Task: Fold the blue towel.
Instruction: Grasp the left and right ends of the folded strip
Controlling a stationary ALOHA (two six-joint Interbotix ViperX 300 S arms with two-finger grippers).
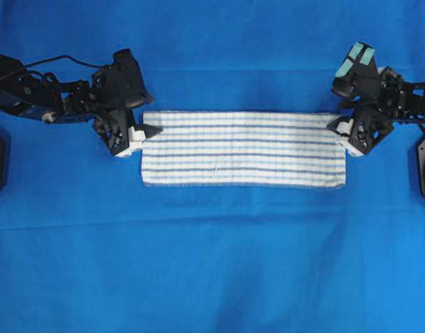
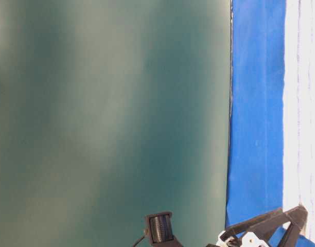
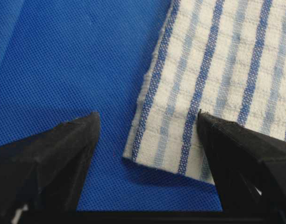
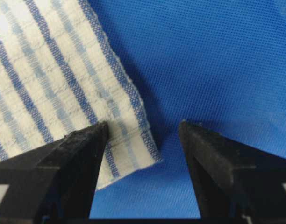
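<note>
The blue towel [image 1: 244, 148] lay flat, already a long strip, on the blue-covered surface [image 1: 212, 263]. My left tool [image 3: 147, 135] and right tool [image 4: 143, 140] stood wide open, empty, straddling its far corners. Next, I judged: close, lift, fold.

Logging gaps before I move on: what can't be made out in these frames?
- Blue towel, table-level view: only a washed-out strip at the right edge.
- Left gripper, right gripper, wrist views: whether the fingertips touch cloth, too close to tell.
- Towel's layer count: unclear in every view.
</note>
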